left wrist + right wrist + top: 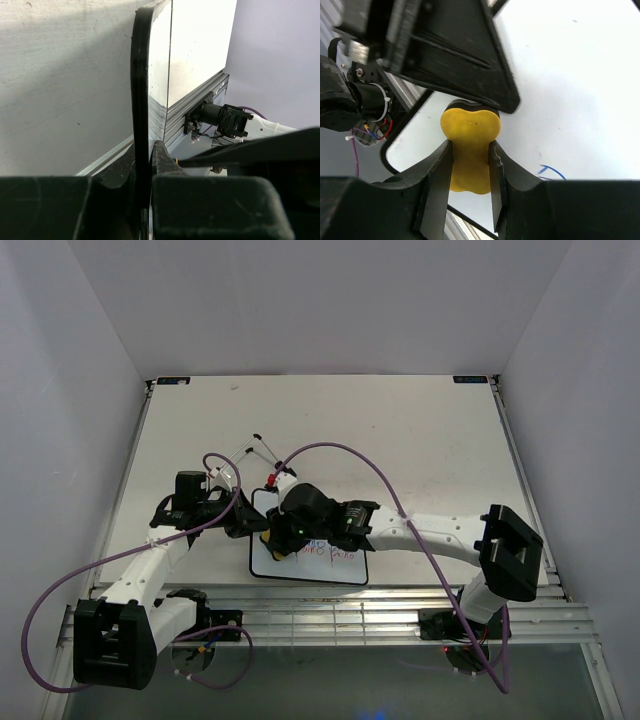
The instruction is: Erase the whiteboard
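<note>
Top external view shows the whiteboard [292,570] held up above the white table [420,440] by the left gripper, in the lower middle of the frame, close to the near edge of the table and between the two arms. Red and blue handwriting [335,552] is on the right part of its face. The left gripper [247,523] reaches the left edge of the board, and the right gripper [282,538] is over the left part of the board, with a bit of the yellow eraser [273,551] showing under it. In the left wrist view, the thin black frame of the whiteboard [140,100] runs up the middle of the frame, seen edge-on, and the left gripper [145,167] is clenched on this frame, one finger on each side. In the right wrist view, the right gripper [470,155] grasps the yellow eraser [470,127] by its narrow waist; both fingers [437,172] press on its sides. The eraser is against the glossy white face of the whiteboard [570,75], near the rounded black corner at the lower left of this frame. A black wedge-shaped part of the left gripper is just above the eraser, and I cannot tell if they touch. A short blue stroke [551,171] is on the board, to the right of the eraser.
</note>
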Available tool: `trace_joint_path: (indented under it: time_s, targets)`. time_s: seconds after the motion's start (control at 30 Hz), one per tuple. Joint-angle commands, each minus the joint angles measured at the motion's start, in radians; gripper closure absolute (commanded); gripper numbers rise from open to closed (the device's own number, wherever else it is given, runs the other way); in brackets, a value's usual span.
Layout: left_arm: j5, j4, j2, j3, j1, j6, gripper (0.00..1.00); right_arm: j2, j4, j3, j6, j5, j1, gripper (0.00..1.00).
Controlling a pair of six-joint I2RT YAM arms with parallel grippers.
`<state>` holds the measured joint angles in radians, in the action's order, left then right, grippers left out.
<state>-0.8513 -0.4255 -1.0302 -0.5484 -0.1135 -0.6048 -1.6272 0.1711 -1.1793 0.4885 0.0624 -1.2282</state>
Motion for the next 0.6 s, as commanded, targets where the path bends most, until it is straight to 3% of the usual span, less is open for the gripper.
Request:
trace_joint_path:
  time_s: [0.0, 0.47, 0.57]
  targets:
    - [0.011, 0.037, 0.053, -0.019, -0.017, 0.033, 1.0, -0.068, 0.189, 0.15, -0.039, 0.094, 0.064, 0.77]
    - [0.012, 0.037, 0.055, -0.021, -0.017, 0.033, 1.0, 0.038, 0.108, 0.32, -0.041, 0.028, 0.138, 0.78]
    - [0.02, 0.037, 0.055, -0.019, -0.017, 0.031, 1.0, 0.09, -0.002, 0.372, -0.021, -0.061, 0.127, 0.78]
